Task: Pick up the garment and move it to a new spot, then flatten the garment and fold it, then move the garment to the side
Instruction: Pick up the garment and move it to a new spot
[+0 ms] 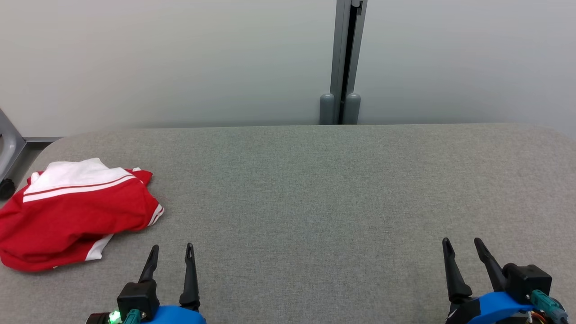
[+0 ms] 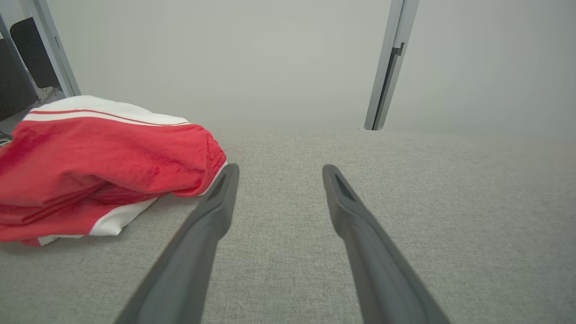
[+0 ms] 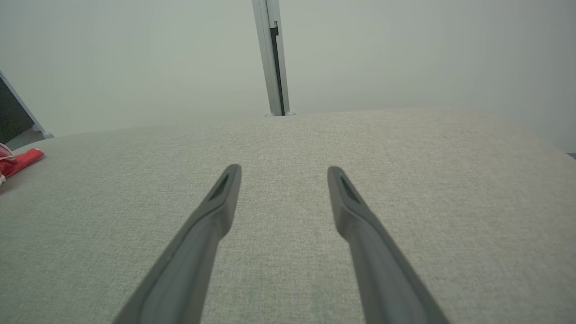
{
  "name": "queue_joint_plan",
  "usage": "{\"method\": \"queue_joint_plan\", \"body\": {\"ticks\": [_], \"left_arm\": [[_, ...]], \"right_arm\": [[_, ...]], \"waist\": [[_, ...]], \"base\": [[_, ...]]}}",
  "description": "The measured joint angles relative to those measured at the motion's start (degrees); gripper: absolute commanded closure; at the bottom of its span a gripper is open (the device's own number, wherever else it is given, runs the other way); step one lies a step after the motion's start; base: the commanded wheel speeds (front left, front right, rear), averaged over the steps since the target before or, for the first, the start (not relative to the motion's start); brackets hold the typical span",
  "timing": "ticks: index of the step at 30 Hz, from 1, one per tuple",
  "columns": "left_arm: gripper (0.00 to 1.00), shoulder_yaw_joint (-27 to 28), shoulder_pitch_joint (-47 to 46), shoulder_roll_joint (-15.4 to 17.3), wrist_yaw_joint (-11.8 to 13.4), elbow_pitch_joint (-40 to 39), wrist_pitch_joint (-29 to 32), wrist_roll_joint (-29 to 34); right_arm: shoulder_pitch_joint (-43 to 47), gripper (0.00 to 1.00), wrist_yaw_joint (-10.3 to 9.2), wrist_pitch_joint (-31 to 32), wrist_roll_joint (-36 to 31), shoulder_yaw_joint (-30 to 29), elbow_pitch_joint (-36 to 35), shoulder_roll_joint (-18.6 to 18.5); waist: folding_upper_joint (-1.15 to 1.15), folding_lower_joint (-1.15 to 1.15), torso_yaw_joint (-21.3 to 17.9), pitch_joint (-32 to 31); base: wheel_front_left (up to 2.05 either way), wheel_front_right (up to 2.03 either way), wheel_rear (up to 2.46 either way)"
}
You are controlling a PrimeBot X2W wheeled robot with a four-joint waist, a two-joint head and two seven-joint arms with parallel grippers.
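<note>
A crumpled red-and-white garment (image 1: 76, 211) is seen heaped at the left end of the grey counter (image 1: 315, 189), its white-striped band turned toward the far wall (image 1: 180, 58). The left tool (image 1: 172, 246) is held low over the near edge, released, its two fingers spread with nothing between them. The right tool (image 1: 461, 240) is held the same way at the opposite end, likewise spread and empty. No step of the task is judged to have been begun: the garment is not yet lifted, flattened or folded.

The coming move is judged to turn on one relation. The garment lies ahead and to the left of the left tool, just beside it. In the left wrist view the heap's nearest red fold is seen close by the tip of the finger at that view's left, though contact cannot be confirmed. From the right tool it is well apart, across nearly the whole counter, and is caught as a red sliver at the left margin of the right wrist view. The left arm is therefore the nearer.

The heap's long axis is judged to run slantwise, from near-left to far-right, so the right-hand end, by the striped hem, is the part presented to the left tool. Whether the garment's left side overhangs the counter cannot be told.
</note>
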Motion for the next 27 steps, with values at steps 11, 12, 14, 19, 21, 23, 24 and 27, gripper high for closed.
{"method": "queue_joint_plan", "body": {"ticks": [11,12,14,19,21,23,24,27], "left_arm": [[0.00,0.1,0.4,-0.2,0.3,-0.9,0.0,0.1],[0.00,0.1,0.3,-0.2,0.3,-1.1,0.0,0.1],[0.00,0.0,0.2,-0.3,0.3,-1.5,0.0,0.4],[0.00,0.1,-0.2,-0.1,0.3,-2.0,0.0,0.6],[0.00,0.1,-0.1,-0.1,0.4,-2.2,0.0,0.6],[0.00,0.4,-0.1,0.1,0.4,-2.4,0.0,0.6],[0.00,0.6,0.0,0.2,0.4,-2.6,0.0,0.6],[0.00,1.0,0.1,0.4,0.4,-3.1,0.0,0.6]], "right_arm": [[1.0,0.00,0.00,-0.1,0.2,-0.5,-0.3,-0.1],[1.2,0.00,0.00,-0.1,0.1,-0.6,-0.4,0.0],[1.2,0.00,0.00,-0.1,0.1,-1.1,-0.8,-0.1],[1.3,0.00,0.01,0.0,0.2,-1.1,-1.5,-0.1],[1.3,0.00,0.01,0.1,0.4,-1.1,-1.7,-0.1],[1.3,0.00,0.01,0.0,0.5,-0.8,-1.8,-0.1],[1.3,0.00,0.01,0.0,0.6,-0.4,-1.8,-0.1],[1.3,0.00,0.01,0.0,0.9,-0.3,-1.8,-0.1]], "waist": [[0.00,0.00,1.4,0.0],[0.00,0.00,2.0,-0.1],[0.00,-0.01,3.8,-0.4],[0.00,-0.02,10.1,-1.2],[0.00,-0.02,12.9,-1.4],[0.00,-0.01,15.8,-1.5],[0.00,-0.01,17.1,-1.4],[0.00,-0.01,21.1,-1.1]], "base": [[0.00,0.00,0.00],[0.00,0.00,0.00],[0.00,0.00,0.00],[0.00,0.00,0.00],[0.00,0.00,0.00],[0.00,0.00,0.00],[0.00,0.00,0.00],[0.00,0.00,0.00]]}}
